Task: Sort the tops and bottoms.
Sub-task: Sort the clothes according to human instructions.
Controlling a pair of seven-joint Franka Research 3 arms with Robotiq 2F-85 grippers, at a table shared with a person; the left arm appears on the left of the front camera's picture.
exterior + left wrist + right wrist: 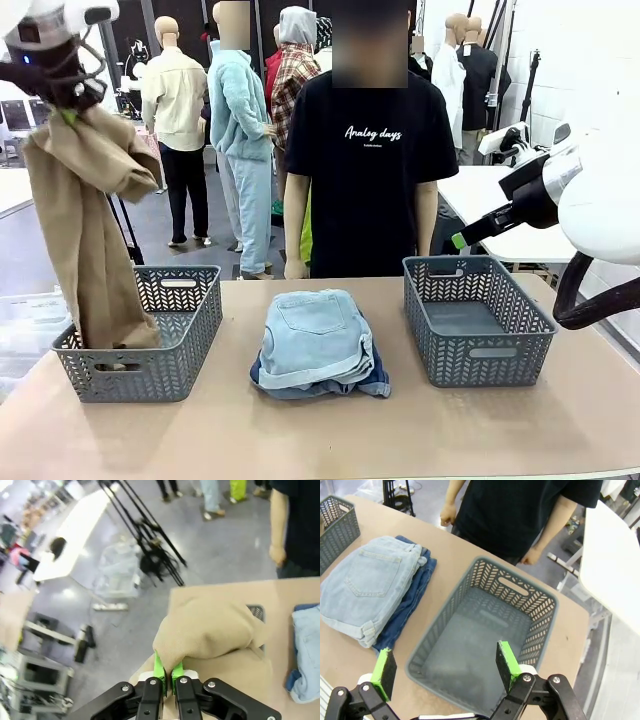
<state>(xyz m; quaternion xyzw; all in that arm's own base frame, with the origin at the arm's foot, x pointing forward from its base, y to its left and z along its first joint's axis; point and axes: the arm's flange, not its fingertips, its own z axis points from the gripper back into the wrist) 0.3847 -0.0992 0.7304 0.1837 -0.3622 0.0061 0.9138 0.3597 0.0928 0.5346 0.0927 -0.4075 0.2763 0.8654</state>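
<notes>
My left gripper (68,112) is raised high at the far left, shut on a long tan top (85,230) that hangs down into the left grey basket (150,368). In the left wrist view the green pads (160,666) pinch a fold of the tan top (210,630). A pale denim piece (312,335) lies folded on dark blue shorts (375,383) at the table's middle; the right wrist view shows the pale denim (365,585) over the dark shorts (407,607). My right gripper (442,667) hovers open above the right grey basket (540,625), which holds nothing.
A person in a black printed T-shirt (368,160) stands at the far edge between the baskets, arms down. The right basket (478,318) sits at the table's right. A white table (500,215) stands beyond the right side.
</notes>
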